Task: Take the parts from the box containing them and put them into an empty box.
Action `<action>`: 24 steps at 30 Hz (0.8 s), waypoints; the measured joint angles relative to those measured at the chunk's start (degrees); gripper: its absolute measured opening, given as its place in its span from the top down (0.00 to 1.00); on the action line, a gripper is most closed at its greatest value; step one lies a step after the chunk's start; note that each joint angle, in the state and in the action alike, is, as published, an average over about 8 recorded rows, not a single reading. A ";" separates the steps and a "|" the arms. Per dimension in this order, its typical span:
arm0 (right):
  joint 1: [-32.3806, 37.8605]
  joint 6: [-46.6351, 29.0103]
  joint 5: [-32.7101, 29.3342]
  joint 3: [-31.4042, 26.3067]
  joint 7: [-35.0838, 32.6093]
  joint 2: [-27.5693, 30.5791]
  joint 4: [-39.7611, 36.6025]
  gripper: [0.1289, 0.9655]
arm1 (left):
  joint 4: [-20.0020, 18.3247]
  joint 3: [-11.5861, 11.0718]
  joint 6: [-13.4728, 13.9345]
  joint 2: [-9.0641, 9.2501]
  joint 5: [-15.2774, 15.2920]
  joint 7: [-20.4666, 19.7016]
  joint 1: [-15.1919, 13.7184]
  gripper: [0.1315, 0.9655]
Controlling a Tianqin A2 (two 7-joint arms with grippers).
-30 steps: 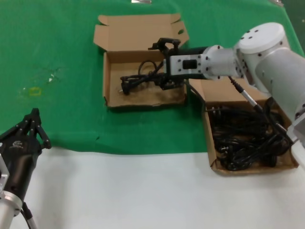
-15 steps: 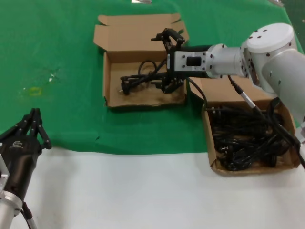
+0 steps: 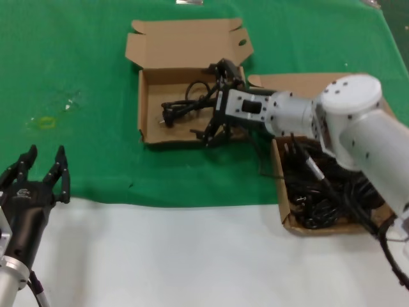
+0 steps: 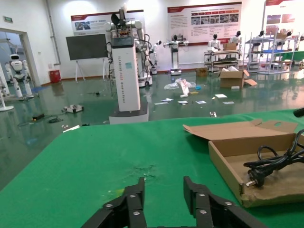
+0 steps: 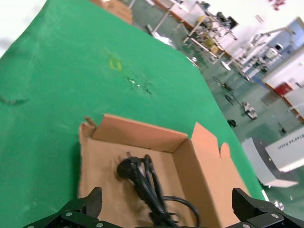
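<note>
While one cord lies delivered, the rest wait.
Right claw [image 3: 214, 121]: spread wide and released, low over the receiving box [image 3: 148, 109], above its middle.
Delivered cord [image 3: 185, 104]: lying in that box, apparently just dropped.
Source box [image 3: 278, 171]: right of it, heaped with cords [image 3: 326, 185].
Left claw [image 3: 39, 169]: parted, idle at the counter [image 3: 192, 256] edge.
Room: green cloth [image 3: 77, 64] lies bare leftward.
</note>
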 joint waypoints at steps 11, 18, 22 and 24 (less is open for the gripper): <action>-11.23 5.63 -1.07 6.38 7.92 2.04 12.33 0.00 | 0.00 0.00 0.00 0.00 0.00 0.00 0.00 0.66; -18.47 9.23 -1.76 10.49 12.99 3.35 20.25 0.00 | 0.00 0.00 0.00 0.00 0.00 0.00 0.00 0.44; -22.60 11.28 -2.15 12.82 15.87 4.10 24.73 0.00 | 0.00 0.00 0.00 0.00 -0.01 0.00 0.00 0.35; -24.68 12.32 -2.35 14.01 17.34 4.48 27.02 0.00 | 0.00 0.00 0.00 0.00 -0.01 0.00 0.00 0.29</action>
